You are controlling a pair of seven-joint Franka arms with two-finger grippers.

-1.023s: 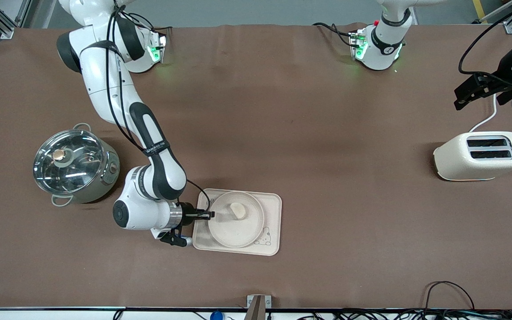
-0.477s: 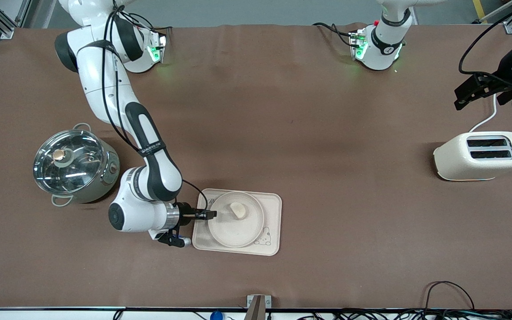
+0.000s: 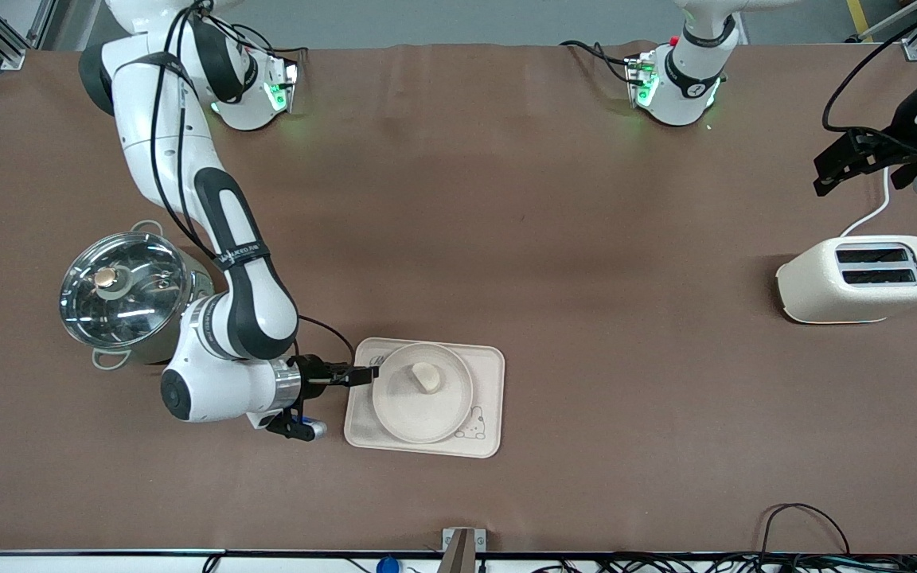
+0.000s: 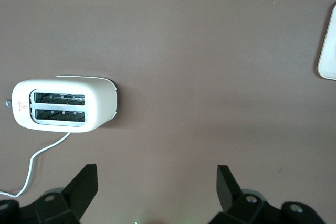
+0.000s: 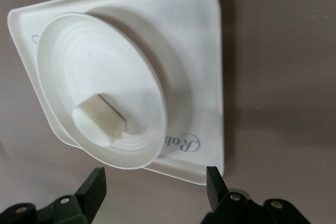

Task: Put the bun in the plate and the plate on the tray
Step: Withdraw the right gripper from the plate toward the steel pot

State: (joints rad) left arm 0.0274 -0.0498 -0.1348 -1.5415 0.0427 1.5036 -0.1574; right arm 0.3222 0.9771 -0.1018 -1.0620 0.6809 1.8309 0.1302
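Note:
The bun [image 3: 427, 376] lies in the round plate [image 3: 419, 410]. The plate sits on the rectangular tray [image 3: 491, 387], which lies toward the right arm's end of the table and near the front camera. My right gripper [image 3: 368, 373] is open and empty, low over the tray's edge on the pot's side, just off the plate's rim. The right wrist view shows the bun [image 5: 100, 120], the plate [image 5: 84, 56], the tray [image 5: 194, 35] and the open right gripper [image 5: 156, 182] clear of them. My left gripper [image 3: 825, 179] waits open [image 4: 157, 179] above the table near the toaster.
A steel pot [image 3: 134, 296] with a glass lid stands beside the right arm's wrist, at that arm's end of the table. A cream toaster [image 3: 860, 278] with a white cord stands at the left arm's end; it also shows in the left wrist view [image 4: 63, 103].
My right gripper has drawn back from the plate's rim toward the pot, and the right arm's elbow has swung the same way. Plate, bun, tray and left arm have not moved.

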